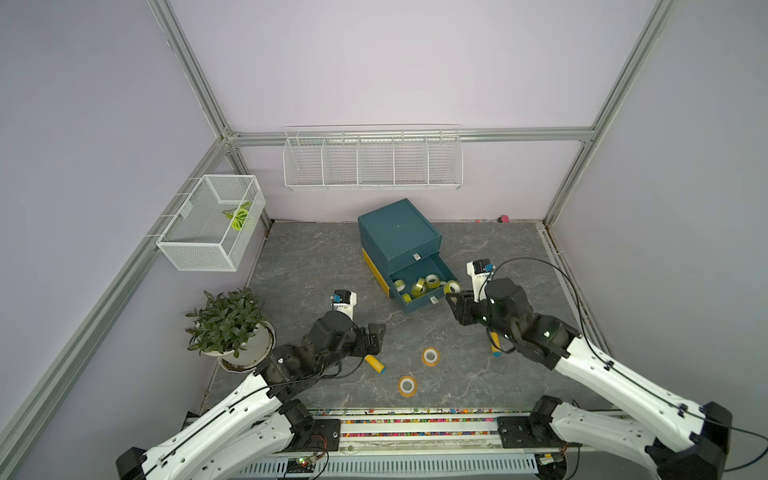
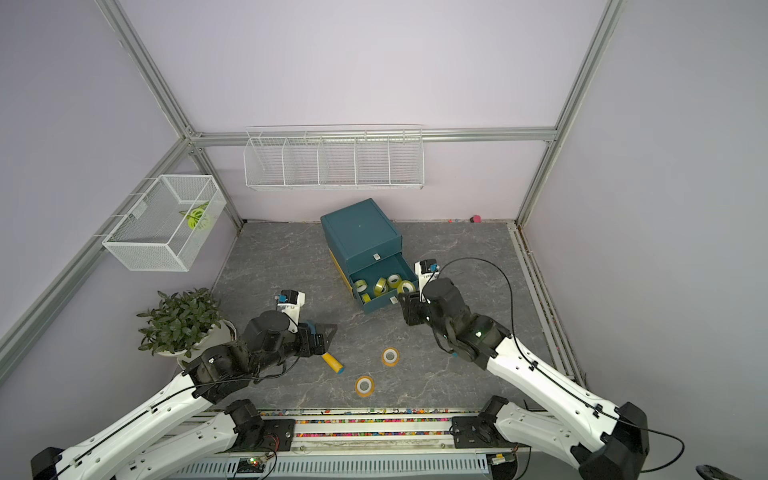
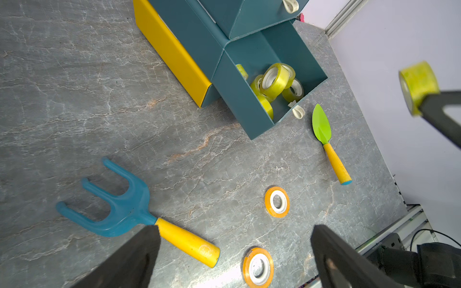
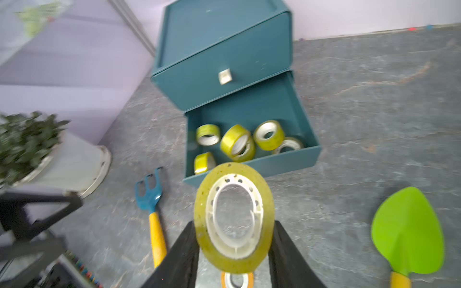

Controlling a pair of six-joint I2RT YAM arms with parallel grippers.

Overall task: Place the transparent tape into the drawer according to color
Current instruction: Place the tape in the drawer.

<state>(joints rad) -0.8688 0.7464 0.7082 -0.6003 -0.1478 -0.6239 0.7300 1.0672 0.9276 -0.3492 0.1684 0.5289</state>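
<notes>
1. My right gripper is partly closed on one yellow-green tape roll, one finger on each side of its band. The white core faces my wrist camera.
2. That roll is held off the table just in front of the open drawer, close to the drawer's front corner on my right arm's side.
3. The open drawer is the lower one of the teal cabinet. The drawer above it is shut.
4. Inside the open drawer lie several more yellow-green rolls, jumbled, some on edge and leaning on each other.
5. My left gripper is spread wide with nothing between its fingers. It hovers in front of the open drawer on my left arm's side, well apart from it.
6. Two orange rolls lie flat on the table in front of the open drawer, apart from it and from each other.
7. A blue toy fork with a yellow handle lies below my left gripper, farther from the drawer than the green toy trowel, whose blade tip is near the drawer's front.
</notes>
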